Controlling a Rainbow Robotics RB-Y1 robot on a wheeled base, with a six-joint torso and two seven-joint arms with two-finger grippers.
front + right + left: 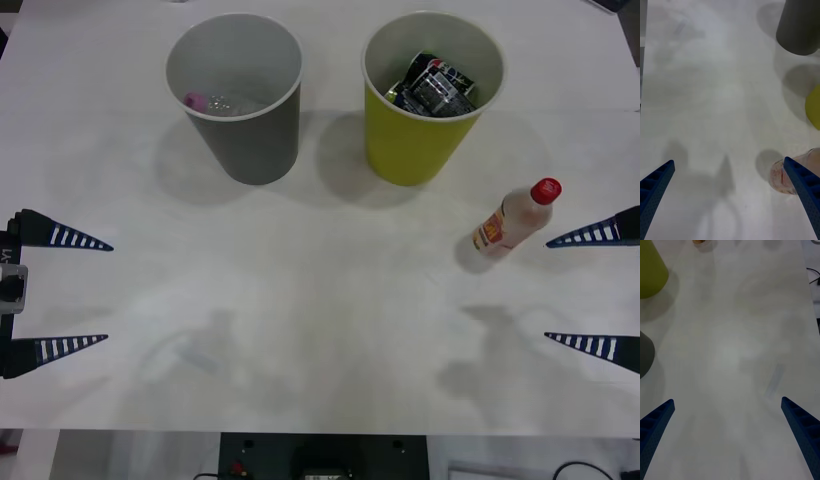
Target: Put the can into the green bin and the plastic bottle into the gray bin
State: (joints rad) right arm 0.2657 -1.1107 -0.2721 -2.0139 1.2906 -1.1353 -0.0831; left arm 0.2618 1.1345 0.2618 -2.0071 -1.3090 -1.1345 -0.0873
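Two bins at the top of the front view, one bottle still out on the surface.

Both bins stand upright on the white surface [320, 330]: the gray bin [245, 125] at upper left of centre, holding a small pink item and something clear at its bottom, and the green bin [420, 130] just beside it at upper right, with a crushed dark can [435, 85] inside. The plastic bottle [515, 220] stands to the lower right of the green bin, red cap up, apart from it. The right pincer [592, 290] sits at the right edge, spread wide and holding nothing, its upper finger close beside the bottle. The left pincer [62, 292] waits at the left edge, equally wide open and empty, well apart from both bins.
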